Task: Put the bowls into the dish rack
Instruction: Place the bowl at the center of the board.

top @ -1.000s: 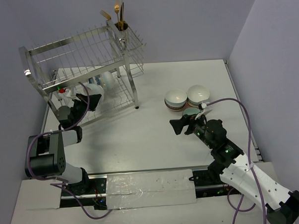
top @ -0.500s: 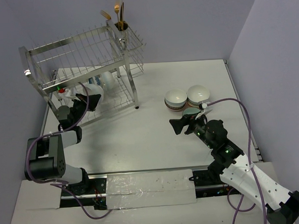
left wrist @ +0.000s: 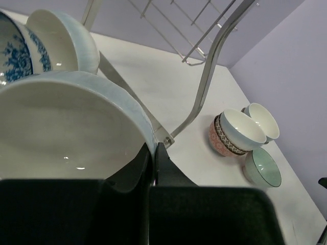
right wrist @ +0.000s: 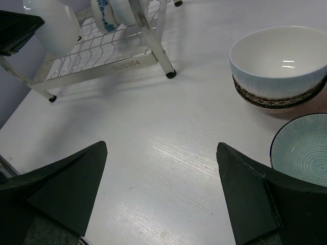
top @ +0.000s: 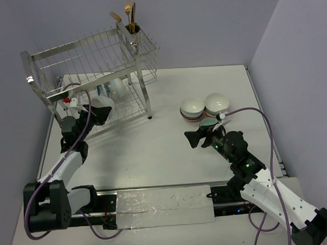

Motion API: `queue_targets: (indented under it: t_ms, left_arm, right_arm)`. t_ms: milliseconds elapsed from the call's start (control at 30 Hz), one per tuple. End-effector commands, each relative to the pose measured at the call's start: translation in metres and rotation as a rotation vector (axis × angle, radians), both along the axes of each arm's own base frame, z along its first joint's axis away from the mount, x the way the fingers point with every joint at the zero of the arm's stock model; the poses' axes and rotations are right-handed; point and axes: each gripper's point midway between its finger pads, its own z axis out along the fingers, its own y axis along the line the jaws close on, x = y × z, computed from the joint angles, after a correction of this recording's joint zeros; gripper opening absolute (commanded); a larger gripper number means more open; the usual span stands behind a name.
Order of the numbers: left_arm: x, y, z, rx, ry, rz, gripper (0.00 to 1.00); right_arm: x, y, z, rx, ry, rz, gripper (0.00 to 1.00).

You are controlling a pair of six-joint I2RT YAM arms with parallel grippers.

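White bowl (left wrist: 66, 127) pinched by rim in left tool (left wrist: 154, 150); ease upright into dish rack (top: 85, 61), rim seated between wires, before letting go; right tool (right wrist: 162, 148) spread wide, empty.

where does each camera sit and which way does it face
Top external: above, behind the arms, looking down on table and dish rack; both arms show.
Left wrist: at the rack's lower tier, looking right; left gripper shut on a white bowl.
Right wrist: low over the table, facing the rack; open right gripper.
All share the stacked bowls.
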Motion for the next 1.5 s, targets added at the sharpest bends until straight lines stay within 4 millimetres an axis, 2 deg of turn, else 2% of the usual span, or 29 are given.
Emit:
queue_targets:
  t_ms: [0, 100, 133, 167, 233, 400, 633, 700, 967, 1067, 1200, 1300, 1367, 1467]
  left_arm:
    - [-0.006, -0.002, 0.029, 0.051, -0.072, 0.005, 0.0]
    - [-0.01, -0.014, 0.031, 0.018, -0.01, -0.033, 0.0]
    - [-0.012, -0.015, 0.02, 0.009, 0.058, -0.037, 0.0]
    - [-0.01, -0.015, 0.023, 0.005, 0.074, -0.038, 0.0]
    - [-0.013, -0.016, 0.013, -0.009, 0.154, -0.038, 0.0]
    - [-0.019, -0.015, 0.014, -0.021, 0.23, -0.019, 0.0]
    - [-0.045, -0.024, 0.002, 0.037, 0.344, -0.044, 0.0]
    - [-0.056, -0.029, -0.007, 0.067, 0.392, -0.068, 0.0]
    - [-0.076, -0.038, -0.026, 0.119, 0.498, -0.104, 0.0]
    - [-0.084, -0.048, -0.036, 0.152, 0.534, -0.14, 0.0]
    - [-0.092, -0.072, -0.047, 0.227, 0.57, -0.204, 0.0]
    - [-0.095, -0.089, -0.054, 0.307, 0.587, -0.25, 0.0]
    - [-0.089, -0.089, -0.065, 0.384, 0.61, -0.218, 0.0]
    - [-0.091, -0.107, -0.075, 0.477, 0.623, -0.25, 0.0]
  right_arm:
    - [0.002, 0.003, 0.009, 0.013, -0.038, 0.01, 0.95]
    - [0.002, 0.003, 0.009, 0.012, -0.039, 0.011, 0.95]
    - [0.002, 0.003, 0.009, 0.011, -0.04, 0.011, 0.95]
    - [0.002, 0.003, 0.01, 0.01, -0.04, 0.009, 0.95]
    - [0.001, 0.002, 0.012, 0.014, -0.045, 0.009, 0.95]
    - [0.0, 0.002, 0.012, 0.013, -0.046, 0.011, 0.95]
    - [0.0, 0.002, 0.013, 0.01, -0.047, 0.011, 0.95]
    - [0.0, 0.002, 0.012, 0.011, -0.047, 0.011, 0.95]
    - [0.002, 0.003, 0.011, 0.007, -0.04, 0.011, 0.95]
    - [0.002, 0.003, 0.011, 0.006, -0.041, 0.011, 0.95]
    - [0.002, 0.003, 0.01, 0.006, -0.036, 0.011, 0.95]
    - [0.003, 0.004, 0.008, 0.001, -0.031, 0.011, 0.95]
    - [0.003, 0.003, 0.008, 0.001, -0.031, 0.01, 0.95]
    - [0.002, 0.003, 0.009, 0.004, -0.037, 0.01, 0.95]
